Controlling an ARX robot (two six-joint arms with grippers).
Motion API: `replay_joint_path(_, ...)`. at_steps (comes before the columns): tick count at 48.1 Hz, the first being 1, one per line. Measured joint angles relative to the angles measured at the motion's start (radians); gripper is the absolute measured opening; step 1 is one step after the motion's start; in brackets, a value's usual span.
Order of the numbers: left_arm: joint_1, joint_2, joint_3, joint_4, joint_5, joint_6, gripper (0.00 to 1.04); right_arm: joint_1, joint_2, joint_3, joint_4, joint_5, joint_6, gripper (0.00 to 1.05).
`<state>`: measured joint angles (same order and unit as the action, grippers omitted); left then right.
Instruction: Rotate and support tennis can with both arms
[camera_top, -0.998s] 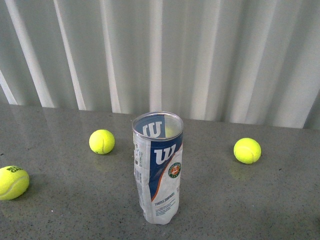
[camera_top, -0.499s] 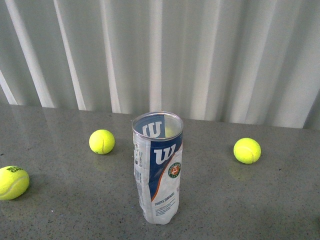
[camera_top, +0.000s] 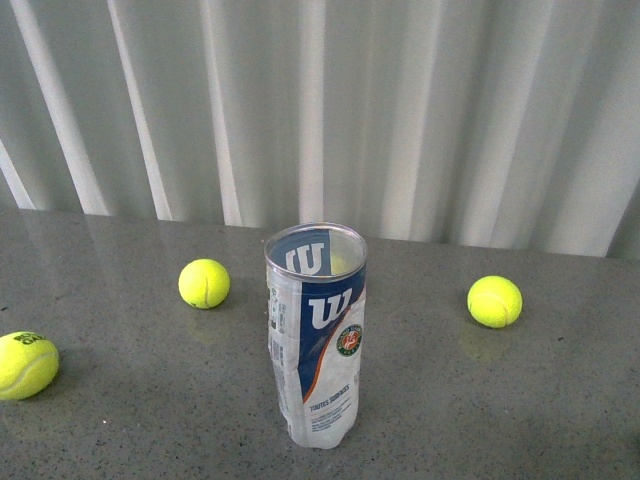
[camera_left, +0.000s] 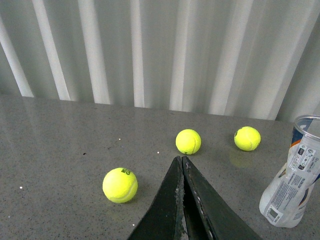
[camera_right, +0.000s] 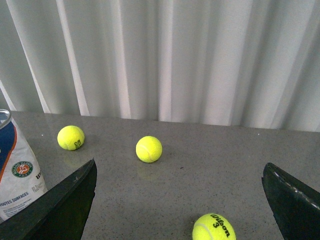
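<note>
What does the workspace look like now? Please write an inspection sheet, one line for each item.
Surface: grey speckled tabletop, glossy.
Job's things: clear plastic tennis can with blue-white-orange label standing upright, open top, apparently empty, untouched.
Clutter: yellow-green tennis balls around the can; a fourth in the right wrist view.
Grippers: left gripper shut, empty; right gripper open, empty.
Cables: nothing seen.
Surroundings: white pleated curtain behind.

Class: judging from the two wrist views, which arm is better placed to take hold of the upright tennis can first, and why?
Probably the right. Its tool is open, and the tennis can stands just beside one finger. The left tool is shut and would have to open first.
</note>
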<state>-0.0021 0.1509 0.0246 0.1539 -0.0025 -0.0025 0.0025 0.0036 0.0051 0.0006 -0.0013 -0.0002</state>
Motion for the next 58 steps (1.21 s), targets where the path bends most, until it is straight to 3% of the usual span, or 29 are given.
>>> replay_joint_path(5, 0.0, -0.111, 0.0, -0.143, 0.003, 0.0, 0.04, 0.0, 0.0, 0.0, 0.0, 0.001, 0.0, 0.97)
replay_joint_path(13, 0.0, -0.146, 0.0, -0.151, 0.002, 0.0, 0.04, 0.0, 0.0, 0.0, 0.0, 0.0, 0.0, 0.97)
replay_joint_path(24, 0.0, -0.147, 0.0, -0.153, 0.002, 0.0, 0.56, 0.0, 0.0, 0.0, 0.0, 0.0, 0.0, 0.97)
replay_joint_path(36, 0.0, -0.147, 0.0, -0.153, 0.002, 0.0, 0.97, 0.0, 0.0, 0.0, 0.0, 0.0, 0.0, 0.97)
replay_joint_path(58, 0.0, -0.147, 0.0, -0.153, 0.002, 0.0, 0.98, 0.0, 0.0, 0.0, 0.0, 0.0, 0.0, 0.97)
